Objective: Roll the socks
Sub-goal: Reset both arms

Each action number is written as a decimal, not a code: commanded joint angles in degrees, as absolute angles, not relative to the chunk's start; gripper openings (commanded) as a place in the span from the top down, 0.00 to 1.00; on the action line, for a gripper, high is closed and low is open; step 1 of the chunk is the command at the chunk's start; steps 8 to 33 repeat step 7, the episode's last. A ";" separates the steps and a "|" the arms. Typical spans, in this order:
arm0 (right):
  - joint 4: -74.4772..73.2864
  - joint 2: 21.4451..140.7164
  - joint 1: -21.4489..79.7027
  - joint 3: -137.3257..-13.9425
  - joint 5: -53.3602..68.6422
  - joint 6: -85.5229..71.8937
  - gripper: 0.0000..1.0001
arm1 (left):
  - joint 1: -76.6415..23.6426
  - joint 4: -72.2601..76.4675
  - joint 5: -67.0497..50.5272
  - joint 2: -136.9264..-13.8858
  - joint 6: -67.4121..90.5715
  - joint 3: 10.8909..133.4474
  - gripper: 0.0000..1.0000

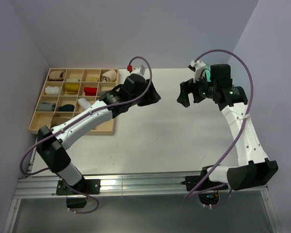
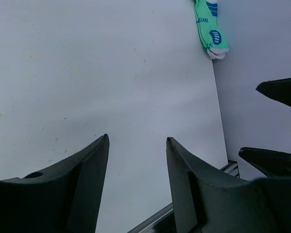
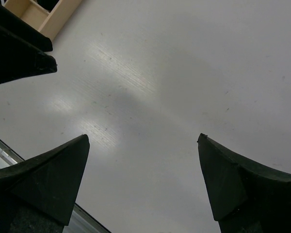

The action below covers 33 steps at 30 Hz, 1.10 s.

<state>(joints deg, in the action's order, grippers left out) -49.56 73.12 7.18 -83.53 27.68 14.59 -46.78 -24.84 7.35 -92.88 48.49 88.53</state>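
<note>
Teal sock [image 2: 211, 30]: flat at the table [image 2: 87, 73] edge, ahead and right of the left gripper [image 2: 136, 145], well apart.
Long axis: runs roughly away from the left gripper, white toe end nearest it.
Left gripper: jaws partly spread, empty.
Right gripper [image 3: 143, 141]: jaws wide, empty; the sock sits behind its wrist, outside its own view.
Nearer arm: the right, I judge.

The teal sock [image 2: 211, 30] is cut off by the left wrist view's top edge; from above only a sliver shows behind the right arm [image 1: 242, 126], near the counter's [image 1: 155, 136] far edge. Rolled things [image 1: 89, 91] in the wooden tray [image 1: 82, 70] are too small to name, and the left arm [image 1: 87, 121] covers its near right compartments
</note>
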 commanded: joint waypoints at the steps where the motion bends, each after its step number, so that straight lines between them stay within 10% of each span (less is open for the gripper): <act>1: -46.58 71.72 6.50 -82.27 27.33 14.24 0.00 | -47.46 -24.34 7.03 -93.25 46.76 92.02 0.44; 33: -45.35 70.67 5.98 -80.86 29.18 13.89 0.00 | -48.34 -25.23 6.59 -94.48 46.49 93.08 0.44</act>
